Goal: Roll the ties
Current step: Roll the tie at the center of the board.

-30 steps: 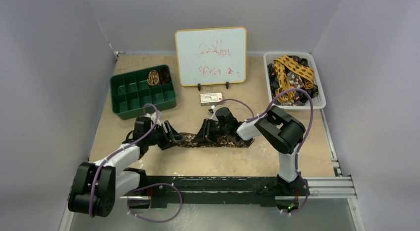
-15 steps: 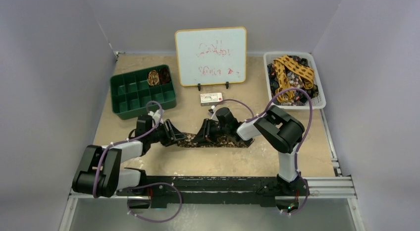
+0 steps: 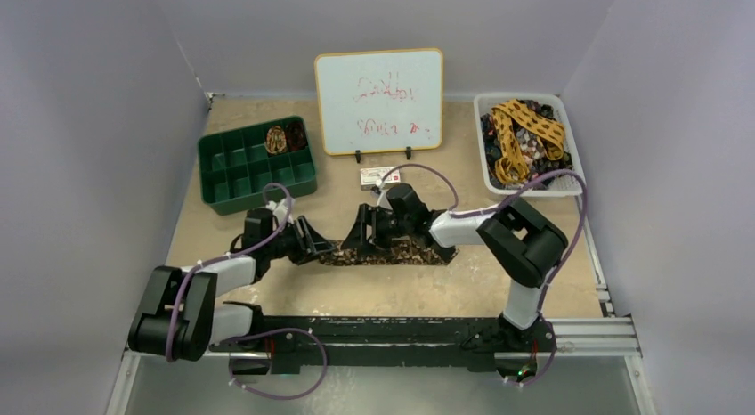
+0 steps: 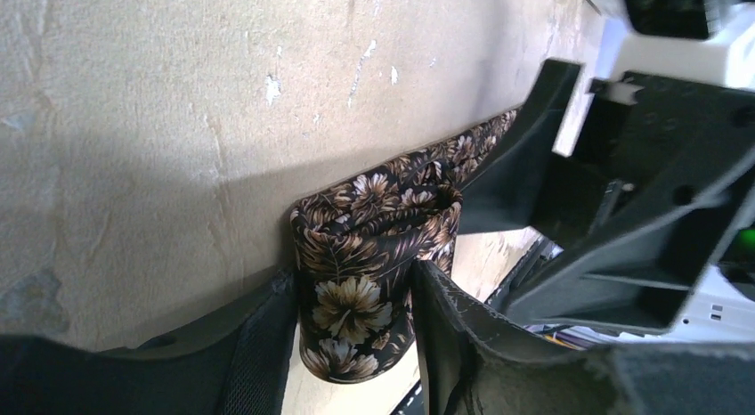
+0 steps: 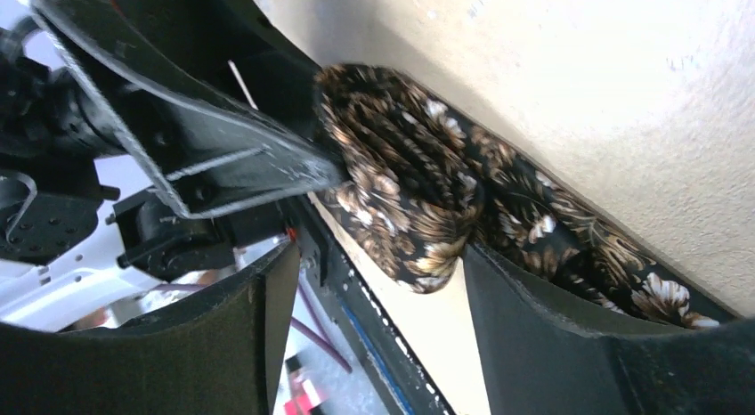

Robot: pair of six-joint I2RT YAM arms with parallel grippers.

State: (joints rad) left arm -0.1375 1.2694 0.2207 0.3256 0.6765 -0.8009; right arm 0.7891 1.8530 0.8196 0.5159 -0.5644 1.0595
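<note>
Lying flat across the middle of the bench (image 3: 427,286), the brown flower-print tie (image 3: 405,252) has its left end wound into a small coil (image 4: 356,299). The left hand (image 3: 322,246) pinches that coil, one finger pressed to each side of it, as its wrist view shows. The right hand (image 3: 361,240) faces it from the other side, just beside it, its fingers (image 5: 534,335) spread and straddling the coil (image 5: 401,201); one finger touches the fabric, the other stands apart from it. The left arm runs low over the bench from its base, reaching forward and rightward. The right arm bends at a raised elbow, forearm stretched leftward. Farther off, a green tray (image 3: 223,179) holds a rolled tie (image 3: 278,137), and a white basket (image 3: 577,179) holds loose ties (image 3: 525,130).
</note>
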